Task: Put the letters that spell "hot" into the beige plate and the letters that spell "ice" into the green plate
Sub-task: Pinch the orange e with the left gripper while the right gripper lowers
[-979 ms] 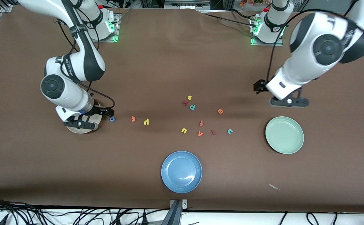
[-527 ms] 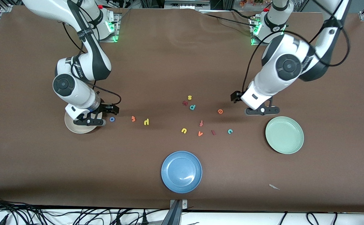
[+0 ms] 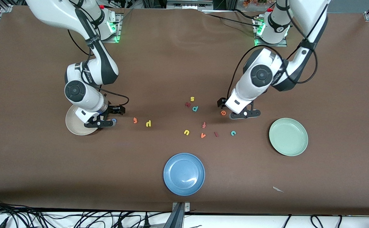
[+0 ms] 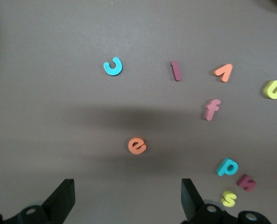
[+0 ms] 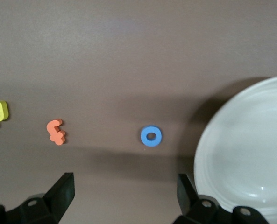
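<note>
left gripper point(image 3: 235, 111) — wide open over orange e point(image 3: 223, 112) | right gripper point(image 3: 103, 119) — wide open over blue o point(image 5: 151, 136)

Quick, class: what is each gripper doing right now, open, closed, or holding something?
Left gripper: open, empty, over the orange e.
Right gripper: open, empty, over the blue o beside the beige plate.

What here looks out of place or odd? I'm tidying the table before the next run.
One thing: a small pale scrap lies on the brown table, nearer the front camera than the green plate. It looks like stray litter, not a foam letter. The plates sit flat and undamaged, and the scattered letters lie flat on the table.
</note>
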Tool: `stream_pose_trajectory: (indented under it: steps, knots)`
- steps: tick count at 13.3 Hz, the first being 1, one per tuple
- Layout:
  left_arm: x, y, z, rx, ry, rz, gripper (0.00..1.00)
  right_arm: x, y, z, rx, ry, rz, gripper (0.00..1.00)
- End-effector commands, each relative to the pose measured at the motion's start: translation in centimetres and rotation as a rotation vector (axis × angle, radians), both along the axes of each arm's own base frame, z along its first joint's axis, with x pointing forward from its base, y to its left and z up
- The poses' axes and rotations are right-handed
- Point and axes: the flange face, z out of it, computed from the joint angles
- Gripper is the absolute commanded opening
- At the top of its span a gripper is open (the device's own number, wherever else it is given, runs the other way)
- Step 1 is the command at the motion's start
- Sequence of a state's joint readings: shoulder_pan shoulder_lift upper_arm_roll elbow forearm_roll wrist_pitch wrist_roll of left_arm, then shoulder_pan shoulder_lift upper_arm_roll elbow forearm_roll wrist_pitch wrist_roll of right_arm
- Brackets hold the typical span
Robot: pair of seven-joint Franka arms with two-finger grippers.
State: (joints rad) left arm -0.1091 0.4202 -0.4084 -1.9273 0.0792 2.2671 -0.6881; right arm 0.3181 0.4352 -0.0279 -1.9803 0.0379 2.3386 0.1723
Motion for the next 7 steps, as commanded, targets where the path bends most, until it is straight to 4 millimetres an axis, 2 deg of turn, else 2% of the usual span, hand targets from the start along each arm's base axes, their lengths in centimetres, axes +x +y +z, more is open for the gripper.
stream_pose_trajectory:
  steps: [1,4,6,7]
  knots:
    - [0.0,-0.8,-2.9,0.007,-0.007,0.013,1.0,-0.4,-0.1,-1.4,0.0,-0.017,0.099,0.81]
    - [0.0,-0.9,-5.9,-0.006,0.005,0.016,1.0,-0.4,-0.3,-2.0,0.003,-0.016,0.141,0.75]
    - [-0.2,-0.9,-7.1,-0.005,0.019,0.015,1.0,-0.2,-0.4,-1.9,0.005,-0.024,0.156,0.61]
    - [-0.3,-0.9,-7.6,-0.005,0.025,0.015,0.99,-0.1,-0.8,-2.3,0.006,-0.022,0.167,0.59]
